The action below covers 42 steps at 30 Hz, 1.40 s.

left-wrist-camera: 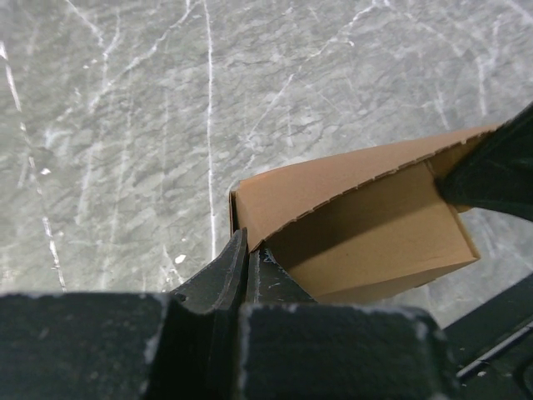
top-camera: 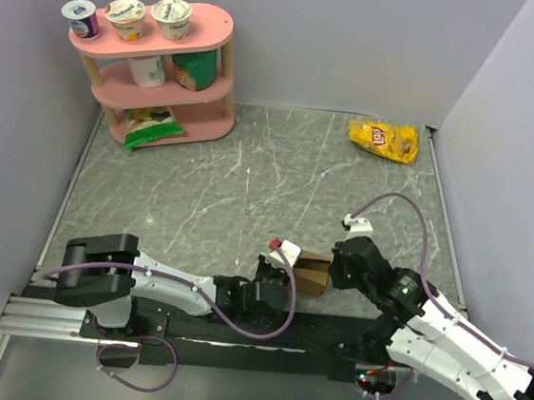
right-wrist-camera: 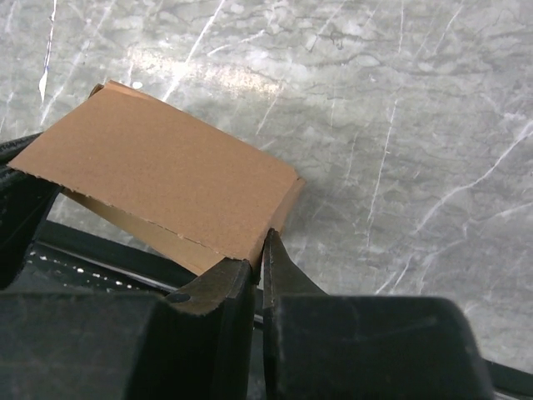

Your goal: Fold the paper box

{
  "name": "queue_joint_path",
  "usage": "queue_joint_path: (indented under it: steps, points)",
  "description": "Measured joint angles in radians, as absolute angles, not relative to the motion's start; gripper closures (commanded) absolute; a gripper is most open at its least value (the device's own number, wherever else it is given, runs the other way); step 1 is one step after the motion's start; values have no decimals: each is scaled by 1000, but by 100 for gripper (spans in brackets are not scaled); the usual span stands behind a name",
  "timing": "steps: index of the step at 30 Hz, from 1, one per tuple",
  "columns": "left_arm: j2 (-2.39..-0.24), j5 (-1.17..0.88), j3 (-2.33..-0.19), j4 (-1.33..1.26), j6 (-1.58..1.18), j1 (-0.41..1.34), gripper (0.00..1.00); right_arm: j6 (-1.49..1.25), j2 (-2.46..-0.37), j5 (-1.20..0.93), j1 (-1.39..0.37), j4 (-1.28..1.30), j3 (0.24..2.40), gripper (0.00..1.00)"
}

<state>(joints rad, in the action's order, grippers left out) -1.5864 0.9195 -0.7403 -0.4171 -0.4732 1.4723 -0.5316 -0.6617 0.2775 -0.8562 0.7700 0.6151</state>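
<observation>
From above, we see the box (top-camera: 313,274) held above the desk (top-camera: 251,174), near its front edge and between the two arms. The left end effector (top-camera: 289,277) meets it from one side and the right end effector (top-camera: 336,265) from the other. A chip bag (top-camera: 383,141) lies well apart at the far right.

In the left wrist view, the fingers (left-wrist-camera: 231,268) are clenched on the box's near corner, with only a thin cardboard wall between them. The top panel slants over an open side, so the box is not yet squared or closed.

In the right wrist view, the fingers (right-wrist-camera: 287,275) are likewise pinched on the opposite corner, where the top panel ends. The panel sits tilted, with a lower layer of cardboard showing beneath it.

We judge the fold to be in its early stage: the box is still skewed and open, and both arms are holding it to draw it into shape. Next, one arm should keep its grip steady while the other presses the panel down and tucks its edge in, without crushing the wall.
</observation>
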Motion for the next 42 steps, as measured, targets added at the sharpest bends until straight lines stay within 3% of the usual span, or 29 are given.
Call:
queue_joint_path:
  steps: [20, 42]
  points:
    - [-1637, 981, -803, -364, -394, 1497, 99, -384, -709, -120, -519, 786, 668, 99]
    - [-1647, 994, -818, -345, -379, 1501, 99, -342, -739, -308, -381, 781, 677, 100]
